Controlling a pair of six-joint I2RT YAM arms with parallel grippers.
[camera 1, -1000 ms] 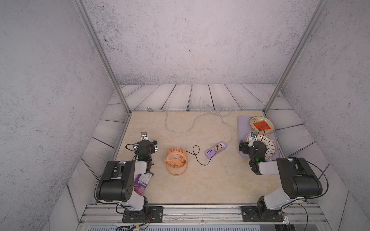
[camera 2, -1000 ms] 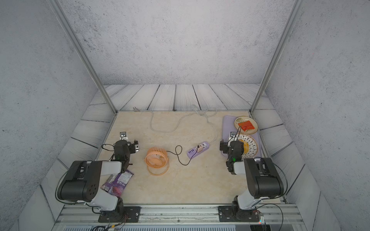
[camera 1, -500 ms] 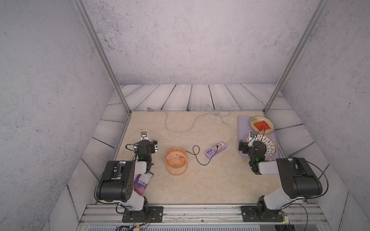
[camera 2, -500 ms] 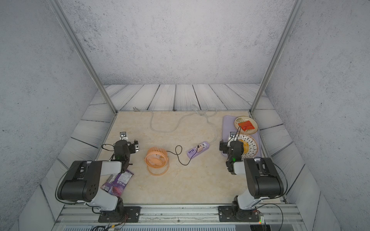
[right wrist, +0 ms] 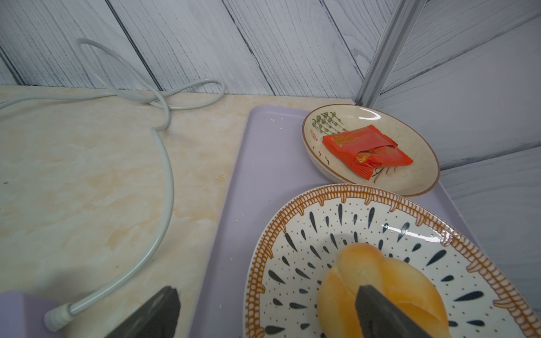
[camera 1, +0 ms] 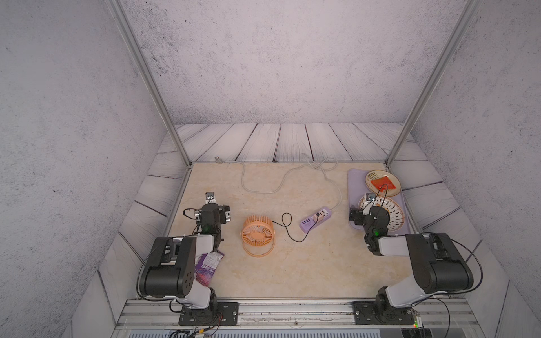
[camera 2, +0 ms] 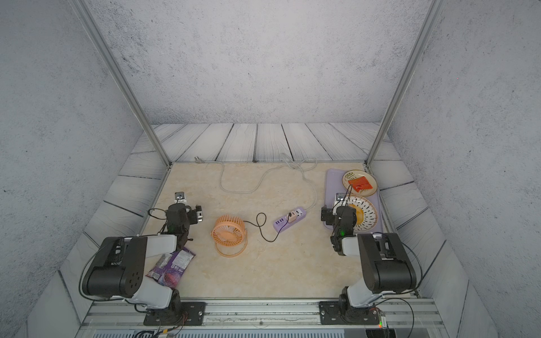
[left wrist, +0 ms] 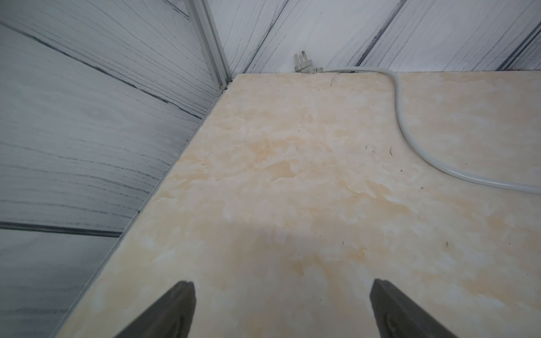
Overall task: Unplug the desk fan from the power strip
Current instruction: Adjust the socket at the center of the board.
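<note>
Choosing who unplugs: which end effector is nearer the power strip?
Right. The right end effector hangs over the tray beside the power strip; the left end effector is beyond the desk fan.

Slatted orange fan [camera 1: 257, 234], black cable [camera 1: 298, 241]. Lavender strip [camera 1: 307, 225], pale pink plug [camera 1: 318, 217], pale grey cord [right wrist: 167, 190]. Below the right hand [right wrist: 263, 295]: lavender tray [right wrist: 263, 164], white plate [right wrist: 322, 222] with black drops and an orange-brown rim, golden bun [right wrist: 380, 272]. Beyond it: beige dish [right wrist: 404, 178], red wrapper [right wrist: 363, 149]. Cream marbled tabletop [left wrist: 292, 190] below the left hand [left wrist: 281, 289].
</note>
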